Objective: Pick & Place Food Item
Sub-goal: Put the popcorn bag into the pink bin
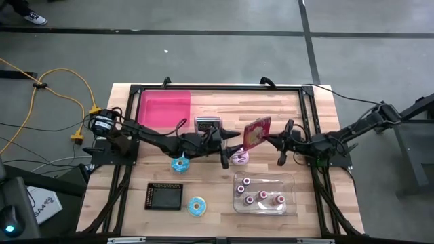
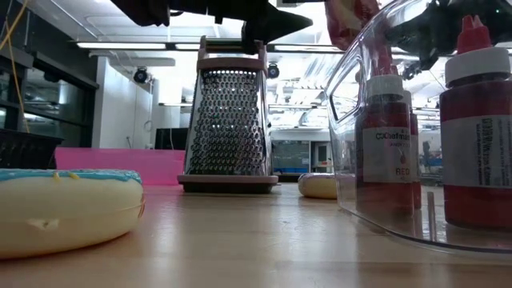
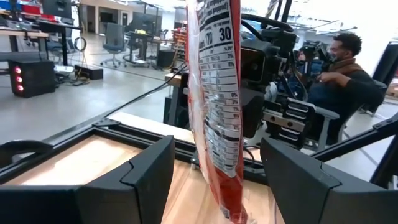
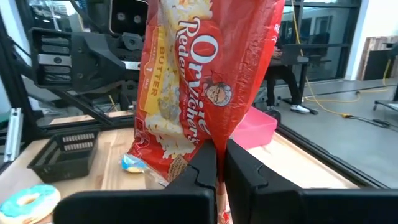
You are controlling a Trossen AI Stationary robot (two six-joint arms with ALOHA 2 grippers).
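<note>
Wooden slat counter (image 1: pixel 217 108) with a black frame, grey floor around it, yellow cable (image 1: pixel 54 95) on the floor at the left side. Right hand (image 1: pixel 270 137) is pinched closed on the lower edge of a red Orville Redenbacher's butter popcorn bag (image 1: pixel 256 132), holding it up above the counter middle; in the right wrist view the two dark fingers (image 4: pixel 202 171) meet on the bag (image 4: pixel 199 93) with almost no gap. Left hand (image 1: pixel 227 146) sits just across from it with its fingers spread wide, one to each side of the hanging bag (image 3: pixel 217 112) in the left wrist view, fingers (image 3: pixel 149 171) not touching the bag. Metal box grater (image 1: pixel 207 125) stands upright near the counter middle, seen in the low view (image 2: pixel 228 120) too. Pink tray (image 1: pixel 165 108) lies at the far left corner of the counter. Blue-frosted donut (image 1: pixel 180 165) lies under the left arm, a second blue-frosted donut (image 1: pixel 197 207) near the front edge, big in the low view (image 2: pixel 68 208). Pink-frosted donut (image 1: pixel 239 158) lies below the bag. Black mesh basket (image 1: pixel 165 196) sits front left. Clear plastic bin (image 1: pixel 264 193) front right holds red food-colouring bottles (image 2: pixel 480 128) with white caps. Person (image 3: pixel 339 81) sits in the room beyond the counter in the left wrist view.
</note>
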